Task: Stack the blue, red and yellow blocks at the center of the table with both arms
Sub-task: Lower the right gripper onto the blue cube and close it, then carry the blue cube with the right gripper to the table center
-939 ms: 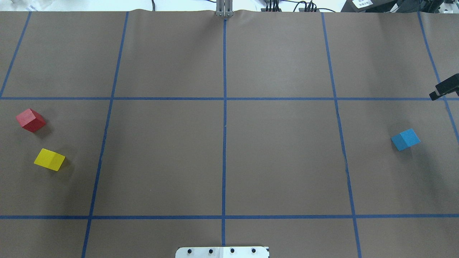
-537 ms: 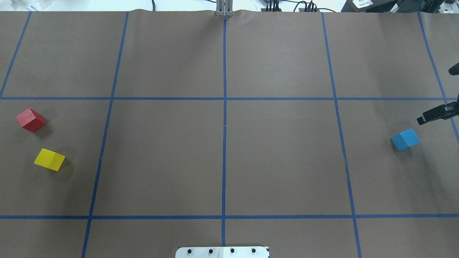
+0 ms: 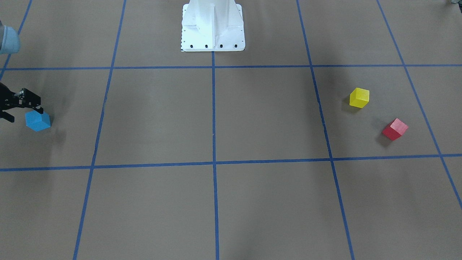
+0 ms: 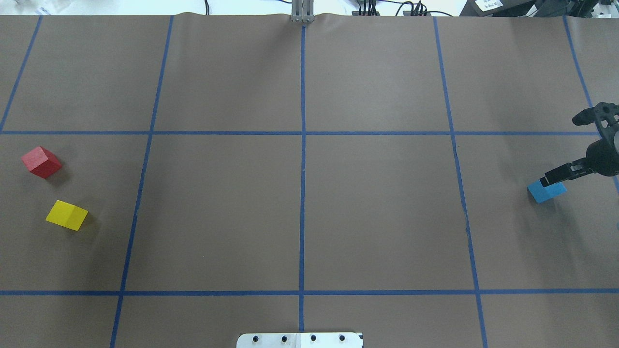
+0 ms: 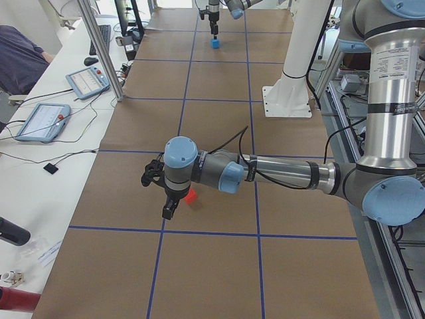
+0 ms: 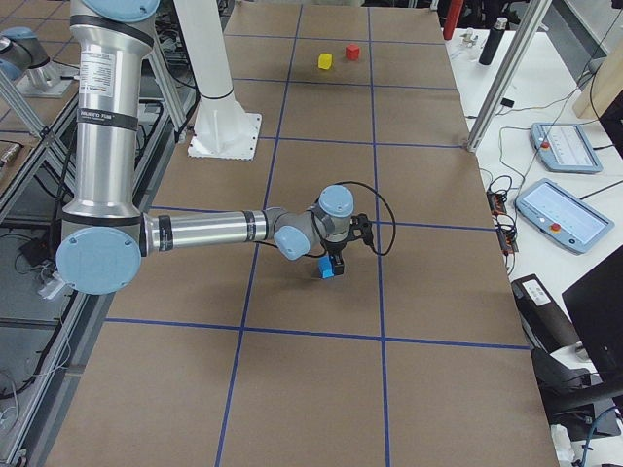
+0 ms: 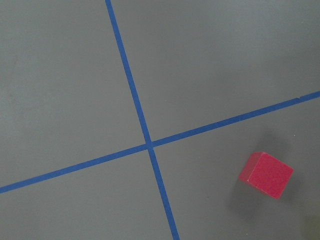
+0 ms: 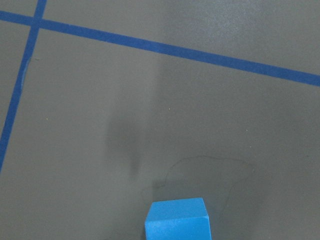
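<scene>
Out at the robot's right end of the table (image 4: 377,217), the blue block (image 4: 546,192) sat flat on the brown surface, inside the middle row's outer grid square and clear of the blue tape lines. Just over it I had the right gripper (image 3: 24,112), fingers spread wide and holding nothing. From the front-facing camera one finger (image 3: 39,108) stood right at the block's top edge and the other lay further toward the table's end, so the block was not squarely between them. I could not tell whether that finger touched it. The right wrist camera showed the blue cube low in its picture, at the bottom centre, with no fingers in sight.

At the opposite end lay the red block (image 4: 41,162) and the yellow block (image 4: 67,215), near each other but apart, the yellow one nearer the robot. Nothing stood at the table's centre.

The left gripper (image 5: 169,209) showed only in the side camera, hanging just beside the red cube, and I could not tell how wide it was. Its wrist camera had the red block at lower right, beside a tape crossing. Between the arms rose the white pedestal base (image 3: 213,25).
</scene>
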